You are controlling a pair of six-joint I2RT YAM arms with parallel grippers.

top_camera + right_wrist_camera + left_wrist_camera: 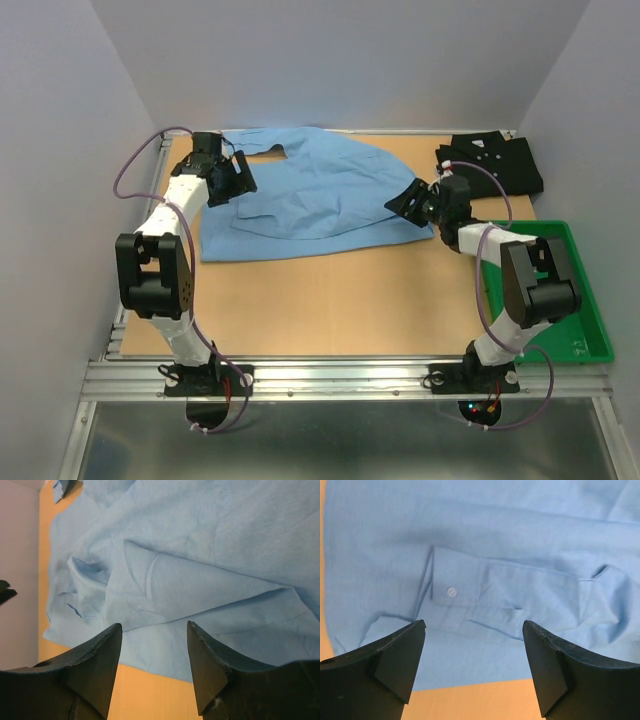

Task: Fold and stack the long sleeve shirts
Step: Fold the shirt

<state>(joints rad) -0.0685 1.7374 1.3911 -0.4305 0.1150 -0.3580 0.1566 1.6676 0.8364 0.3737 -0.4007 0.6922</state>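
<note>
Rail: a silver metal rail [340,378] runs along the near edge and carries both arm bases.
Tray: the green plastic tray [592,335] sits at the near right, and the right arm's elbow hides part of it.
Table: the tan board [330,300] lies bare between the rail and the cloth.
Right gripper: the right gripper [154,625] has its fingers apart with nothing between them. It hangs at the right edge of the light blue shirt [300,195], above a rumpled fold.
Left gripper: the left gripper [474,625] has its fingers spread wide and grips nothing. It is over a buttoned cuff [455,587] that lies on the shirt's body.
Light blue shirt: it is spread over the far middle of the table, between the two grippers.
Black shirt: the black shirt [500,162] lies folded flat in the far right corner, beyond the tray and well apart from the blue one.
In the way: the left wrist covers the blue shirt's far left corner.
</note>
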